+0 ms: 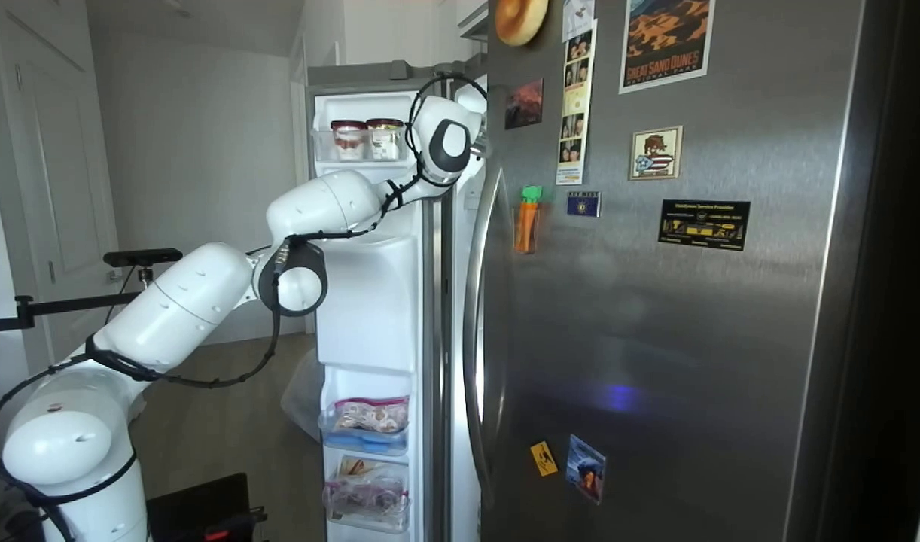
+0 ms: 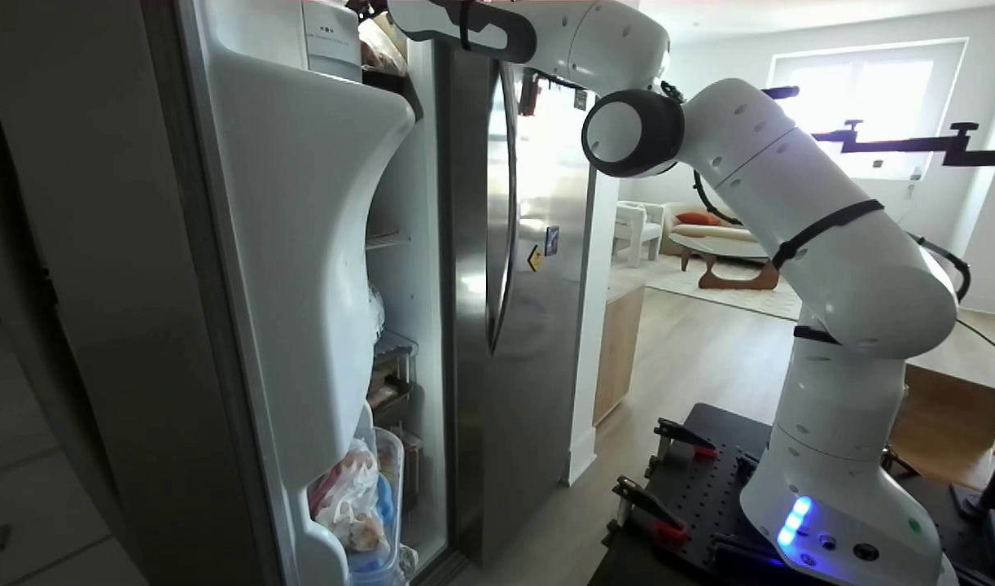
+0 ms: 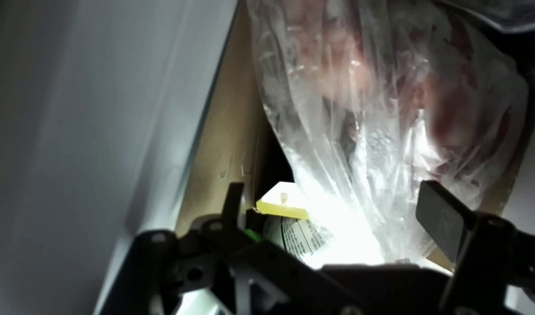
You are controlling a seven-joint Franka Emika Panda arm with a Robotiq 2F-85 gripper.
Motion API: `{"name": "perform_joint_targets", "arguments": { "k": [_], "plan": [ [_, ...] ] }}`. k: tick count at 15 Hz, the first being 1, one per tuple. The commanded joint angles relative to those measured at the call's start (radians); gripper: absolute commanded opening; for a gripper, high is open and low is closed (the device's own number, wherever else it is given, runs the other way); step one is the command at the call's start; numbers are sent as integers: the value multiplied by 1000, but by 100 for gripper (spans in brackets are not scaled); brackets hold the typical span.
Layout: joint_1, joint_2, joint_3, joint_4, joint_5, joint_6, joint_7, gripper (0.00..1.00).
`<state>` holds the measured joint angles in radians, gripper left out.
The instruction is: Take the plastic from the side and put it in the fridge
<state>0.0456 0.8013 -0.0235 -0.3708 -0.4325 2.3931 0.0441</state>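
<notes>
Reaching with the arm (image 2: 750,146) into the upper part of the fridge (image 2: 428,268), past its open door (image 1: 366,301). Spreading the gripper (image 3: 333,210) wide, released, with 2 fingers (image 3: 440,221) on either side of the plastic bag (image 3: 377,113), up inside the fridge; impossible to tell if touching. Seeing 2 lidded jars (image 1: 385,143) in the fridge's door.

A rounded white arm (image 1: 185,301) carries black cables (image 1: 217,383) and fingers (image 3: 442,223).
</notes>
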Motion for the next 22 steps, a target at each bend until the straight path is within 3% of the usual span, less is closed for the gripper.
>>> {"name": "perform_joint_targets", "arguments": {
  "k": [1, 6, 12, 17, 22],
  "plan": [
    [65, -75, -42, -16, 82, -80, -132, 100],
    [118, -152, -60, -16, 108, -175, -252, 100],
    [200, -226, -69, -19, 95, -282, -296, 100],
    [258, -294, -117, -28, 35, -520, -299, 100],
    [306, -360, -119, -22, -5, -779, -322, 100]
  ]
}}
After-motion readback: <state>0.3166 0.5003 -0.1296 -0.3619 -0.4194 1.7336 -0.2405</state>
